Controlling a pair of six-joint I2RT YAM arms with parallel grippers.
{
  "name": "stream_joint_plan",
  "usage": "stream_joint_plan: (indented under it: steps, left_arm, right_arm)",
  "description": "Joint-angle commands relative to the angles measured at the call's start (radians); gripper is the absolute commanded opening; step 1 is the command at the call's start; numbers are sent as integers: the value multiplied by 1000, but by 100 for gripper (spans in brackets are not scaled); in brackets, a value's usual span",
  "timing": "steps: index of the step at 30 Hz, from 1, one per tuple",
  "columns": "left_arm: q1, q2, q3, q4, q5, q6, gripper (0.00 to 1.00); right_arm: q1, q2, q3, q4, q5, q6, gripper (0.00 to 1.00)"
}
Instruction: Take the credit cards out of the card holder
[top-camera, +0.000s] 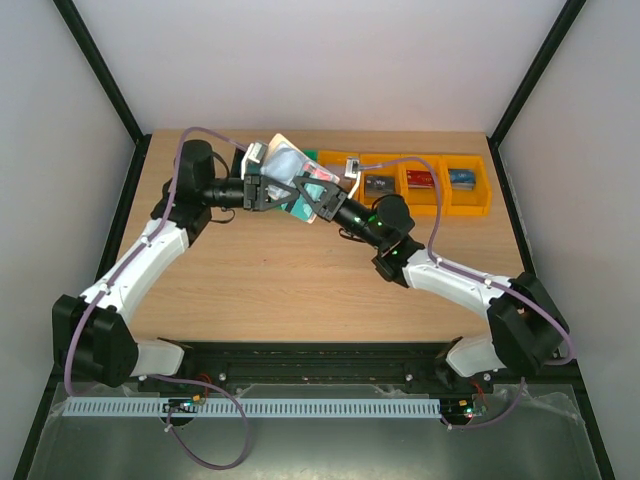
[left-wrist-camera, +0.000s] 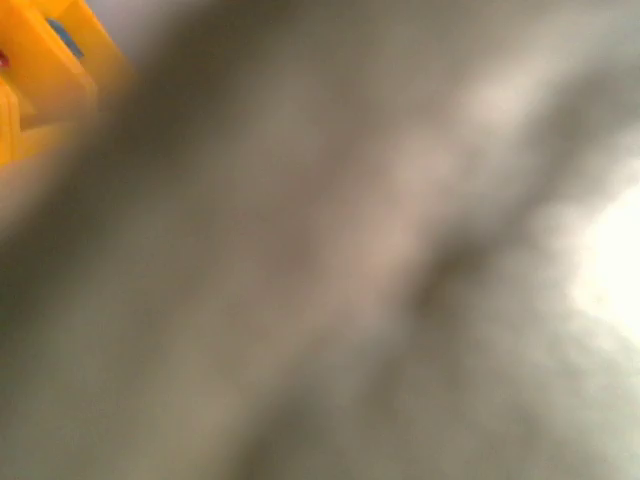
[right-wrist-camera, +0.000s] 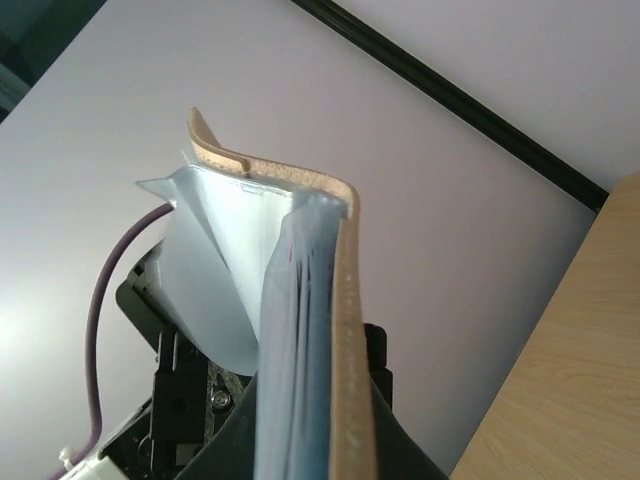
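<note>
Right end effector (top-camera: 322, 198) is clamped on the card holder (right-wrist-camera: 300, 330), holding it fanned open up off the bench (top-camera: 300, 290), back near the orange bins (top-camera: 440, 207). Left end effector (top-camera: 256, 188) sits at its other edge. Its wrist cam is pure blur, but its jaws are nearly closed.

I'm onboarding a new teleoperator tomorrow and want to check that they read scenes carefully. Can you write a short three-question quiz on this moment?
1. Multiple choice: in the top view, what colour is the card in the rightmost orange bin? A grey, B red, C blue.
2. True or false: the card holder lies flat with nothing gripping it.
3. Short answer: which gripper's own wrist view shows the holder edge-on and clamped?
Key: 1 C. 2 False; it is held up in the air. 3 The right gripper.
</note>
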Motion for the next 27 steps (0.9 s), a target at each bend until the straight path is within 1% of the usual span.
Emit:
stream_joint_plan:
  steps: [1,2,4,7,8,10,12,16,17,20,21,24,25,27]
  left_arm:
    - [13,10,27,47,-66,-23,3]
    - [12,7,26,38,-61,-16,2]
    - [13,-2,28,-4,-51,23,2]
    - [15,-15,49,-138,-52,149,2]
    - [14,-18,58,-190,-56,204,2]
    - [13,-24,75,-281,-54,302,2]
    - [14,-28,90,-357,-39,389,2]
    - [4,-38,133,-534,-31,609,2]
    - [-7,-40,152,-603,-59,683,2]
    - [-68,-42,202,-790,-135,922,2]
    - [-76,-43,209,-835,-136,956,2]
    - [-79,-48,216,-881,-124,1013,2]
    - [-80,-50,219,-893,-125,1029,2]
    - [-83,-52,230,-918,-121,1058,2]
  right_arm:
    - [50,-9,-15,53,-56,-3,2]
    - [50,-16,-16,43,-51,-13,2]
    - [46,-37,-11,6,-48,-45,8]
    - [24,-90,0,-100,-64,-129,29]
    - [11,-114,6,-155,-74,-165,37]
    - [-21,-161,27,-297,-98,-266,54]
    - [-67,-205,48,-462,-127,-368,67]
    - [-138,-246,109,-699,-257,-572,90]
    - [-144,-246,133,-768,-290,-627,99]
    - [-152,-230,207,-943,-357,-769,99]
    - [-154,-226,222,-977,-375,-795,99]
    - [-154,-210,255,-1058,-470,-865,100]
    - [-154,-210,257,-1072,-514,-883,98]
    - [-154,-219,244,-1066,-597,-895,92]
